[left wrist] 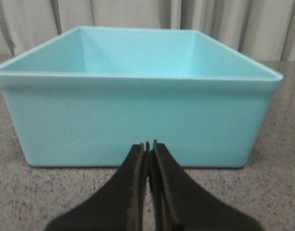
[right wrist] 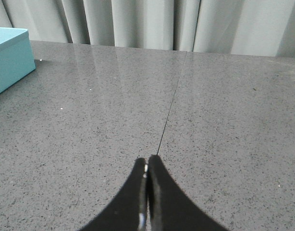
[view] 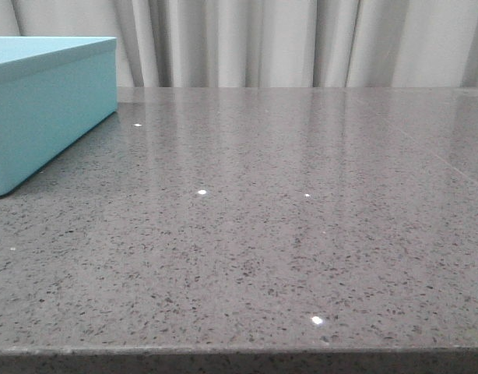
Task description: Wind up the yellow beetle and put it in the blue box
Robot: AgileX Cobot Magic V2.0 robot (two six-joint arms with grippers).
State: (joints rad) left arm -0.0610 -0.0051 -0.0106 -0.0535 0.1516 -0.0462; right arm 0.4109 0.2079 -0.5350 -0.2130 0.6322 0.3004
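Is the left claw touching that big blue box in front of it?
Cannot tell. In the left wrist view the shut left gripper overlaps the blue box wall, so no gap or contact shows; the front view shows no gripper.

A grey speckled stone table (view: 286,234) filled the front view, glossy, with 4 small bright glints on its surface. A thin straight seam (right wrist: 170,108) ran across it in the right wrist view. Pale pleated curtains (view: 301,43) hung behind its far edge.

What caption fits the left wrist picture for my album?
Shut left gripper faces the open blue box on the speckled grey table.
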